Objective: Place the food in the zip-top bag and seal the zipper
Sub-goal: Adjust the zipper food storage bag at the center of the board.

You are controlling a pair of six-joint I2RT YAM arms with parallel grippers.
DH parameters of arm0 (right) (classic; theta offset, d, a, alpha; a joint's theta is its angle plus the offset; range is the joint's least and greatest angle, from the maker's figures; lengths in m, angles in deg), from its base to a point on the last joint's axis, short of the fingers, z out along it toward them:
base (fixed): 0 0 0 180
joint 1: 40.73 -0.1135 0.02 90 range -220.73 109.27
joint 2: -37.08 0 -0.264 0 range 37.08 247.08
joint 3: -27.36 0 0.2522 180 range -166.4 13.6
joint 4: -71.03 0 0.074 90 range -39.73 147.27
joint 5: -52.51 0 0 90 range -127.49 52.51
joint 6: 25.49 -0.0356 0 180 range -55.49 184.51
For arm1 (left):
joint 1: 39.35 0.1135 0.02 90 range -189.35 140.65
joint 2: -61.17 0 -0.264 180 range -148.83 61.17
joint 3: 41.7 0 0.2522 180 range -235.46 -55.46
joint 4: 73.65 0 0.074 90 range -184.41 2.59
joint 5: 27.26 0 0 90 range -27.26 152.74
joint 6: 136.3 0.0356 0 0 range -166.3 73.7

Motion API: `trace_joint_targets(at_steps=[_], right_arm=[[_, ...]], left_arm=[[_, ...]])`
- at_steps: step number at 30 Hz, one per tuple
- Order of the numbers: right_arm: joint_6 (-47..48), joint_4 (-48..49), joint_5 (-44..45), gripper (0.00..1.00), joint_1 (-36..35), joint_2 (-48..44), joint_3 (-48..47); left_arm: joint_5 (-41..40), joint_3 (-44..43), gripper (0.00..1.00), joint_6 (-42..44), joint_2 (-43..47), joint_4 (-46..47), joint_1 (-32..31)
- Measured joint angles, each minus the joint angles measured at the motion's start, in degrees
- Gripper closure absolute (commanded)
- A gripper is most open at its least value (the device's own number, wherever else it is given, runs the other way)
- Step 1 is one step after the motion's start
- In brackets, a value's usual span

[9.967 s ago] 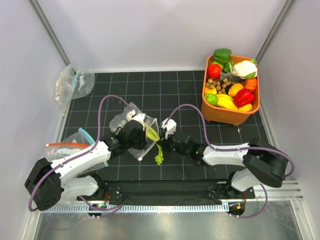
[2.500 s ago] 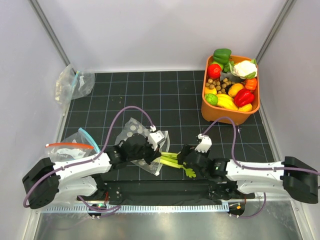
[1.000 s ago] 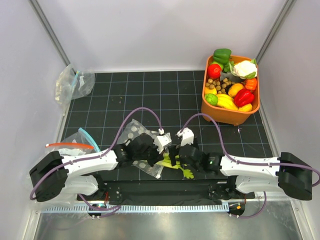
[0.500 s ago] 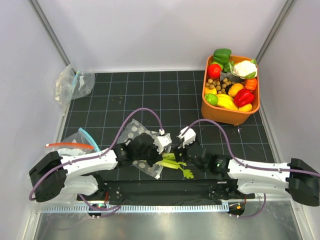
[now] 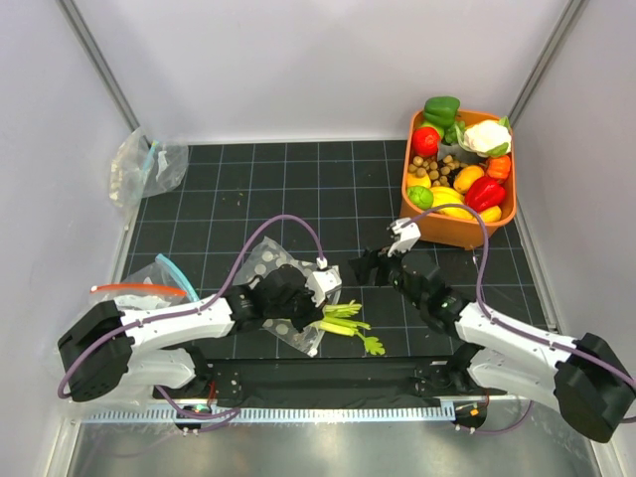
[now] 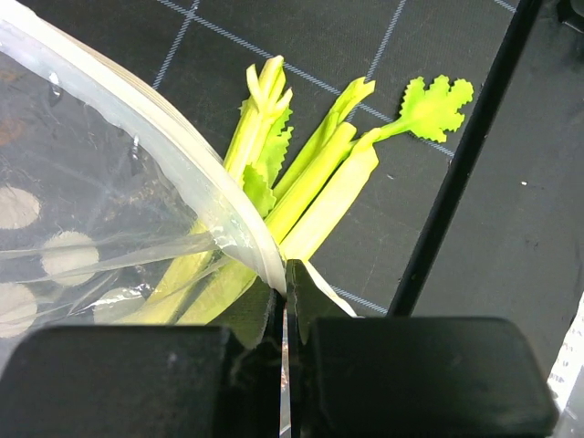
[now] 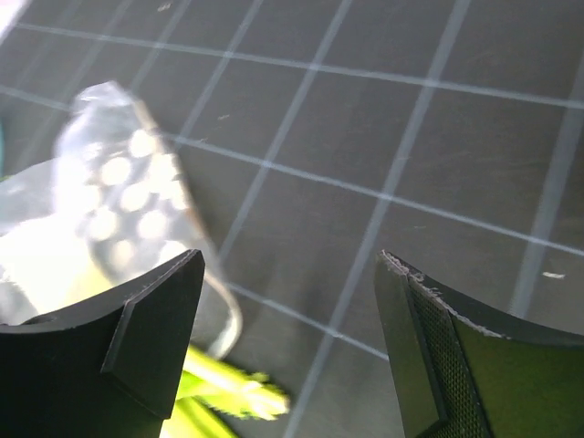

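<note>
The dotted zip-top bag [image 5: 262,264] lies near the front of the mat. My left gripper [image 5: 316,304] is shut on its mouth edge. In the left wrist view the pale zipper [image 6: 173,151] curves down into the closed jaws of my left gripper [image 6: 285,278]. The celery [image 6: 315,187] lies half inside the bag [image 6: 82,237], its leafy end out on the mat. My right gripper [image 5: 364,268] is open and empty, lifted right of the celery [image 5: 348,322]. In its wrist view my right gripper [image 7: 290,319] frames the bag [image 7: 119,187] and a celery tip [image 7: 239,394]. Two red toy vegetables [image 5: 425,140] rest in the bin.
An orange bin [image 5: 437,227] of toy produce stands at the back right. A crumpled clear bag [image 5: 149,164] lies at the back left. Another bag with a red-orange strip [image 5: 134,291] sits at the left edge beside my left arm. A black rail [image 6: 456,182] runs close by the celery.
My right gripper has let go of the celery and drawn back up and to the right. The celery stays half in the bag. My left gripper keeps its hold on the bag.
</note>
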Motion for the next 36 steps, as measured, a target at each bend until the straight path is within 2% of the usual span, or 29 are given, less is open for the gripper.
trace_joint_targets(at_steps=[10,15,18,20,21,22,24,26,30,36], right_arm=[[-9.62,5.18,-19.85,0.21,1.42,12.83,-3.82],[-11.39,7.37,-24.2,0.29,1.42,17.31,-5.27],[-11.58,7.63,-24.85,0.42,1.42,18.56,-5.75],[-11.45,8.15,-24.87,0.71,1.42,19.02,-5.86],[-11.26,8.39,-24.79,0.89,1.42,19.08,-5.86],[-11.45,8.7,-24.48,0.99,1.42,19.06,-5.81],[-11.87,9.01,-22.56,0.99,1.49,18.82,-5.64],[-12.59,9.14,-19.15,0.99,1.68,17.49,-4.26],[-14.38,5.84,-9.55,0.99,2.08,8.61,0.81],[-17.22,-0.17,0.11,0.93,2.25,-4.26,6.34]], left_arm=[[-0.02,0.0,0.96,0.0,-0.13,0.0,-0.22],[-0.02,0.0,0.96,0.0,-0.26,-0.02,-0.61],[-0.04,0.0,0.96,0.02,-0.35,-0.02,-0.94],[-0.04,0.0,0.93,0.04,-0.37,-0.02,-1.11],[-0.04,0.0,0.9,0.07,-0.39,0.0,-1.14],[-0.13,0.0,0.81,0.11,-0.39,-0.02,-1.2],[-0.46,0.0,0.74,0.2,-0.5,-0.02,-1.33],[-0.79,0.0,0.62,0.17,-0.52,-0.07,-1.4],[-2.25,0.0,0.57,-0.07,-0.59,-0.2,-1.51],[-5.86,0.0,0.54,-0.35,-0.5,-0.81,-2.23]])
